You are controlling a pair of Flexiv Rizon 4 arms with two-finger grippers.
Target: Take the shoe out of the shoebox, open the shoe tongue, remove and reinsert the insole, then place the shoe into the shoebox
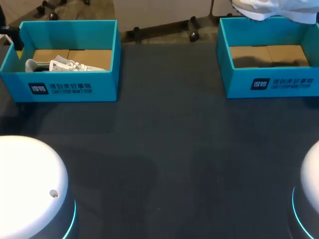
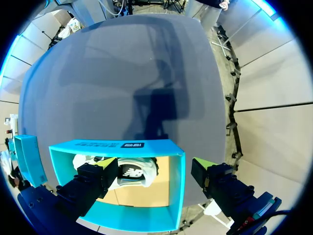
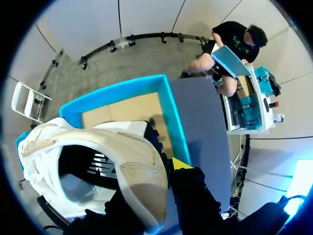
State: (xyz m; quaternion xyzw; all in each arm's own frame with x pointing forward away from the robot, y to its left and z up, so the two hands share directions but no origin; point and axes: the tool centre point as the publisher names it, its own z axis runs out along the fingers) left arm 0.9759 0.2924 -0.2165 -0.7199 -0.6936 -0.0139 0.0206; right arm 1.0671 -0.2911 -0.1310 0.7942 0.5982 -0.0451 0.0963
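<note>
Above right shoebox [image 1: 234,82], white shoe [image 1: 271,9] aloft.

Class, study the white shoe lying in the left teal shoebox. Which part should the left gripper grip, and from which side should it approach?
Probably the collar rim of the white shoe, around its dark opening, approached from above. The shoebox walls enclose it on every side and it lies close to the near wall, so the open left gripper best slips one finger inside, one outside.
</note>
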